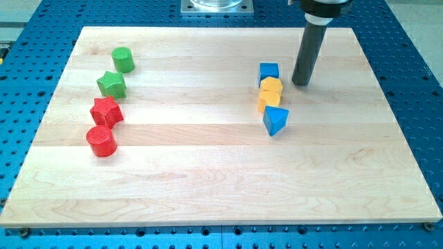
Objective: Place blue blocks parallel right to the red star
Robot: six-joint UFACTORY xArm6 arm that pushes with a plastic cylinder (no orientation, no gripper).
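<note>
The red star (106, 111) lies at the view's left on the wooden board (208, 180). A blue cube (269, 72) sits right of centre near the top. A blue triangular block (275, 120) sits below it. Two yellow blocks (270, 88) (268, 101) lie between the two blue blocks in a tight column. My tip (300, 83) stands just to the right of the blue cube and the upper yellow block, a small gap away.
A green cylinder (123, 59) and a green star (111, 84) lie above the red star. A red cylinder (101, 141) lies below it. The board rests on a blue perforated table (415, 83).
</note>
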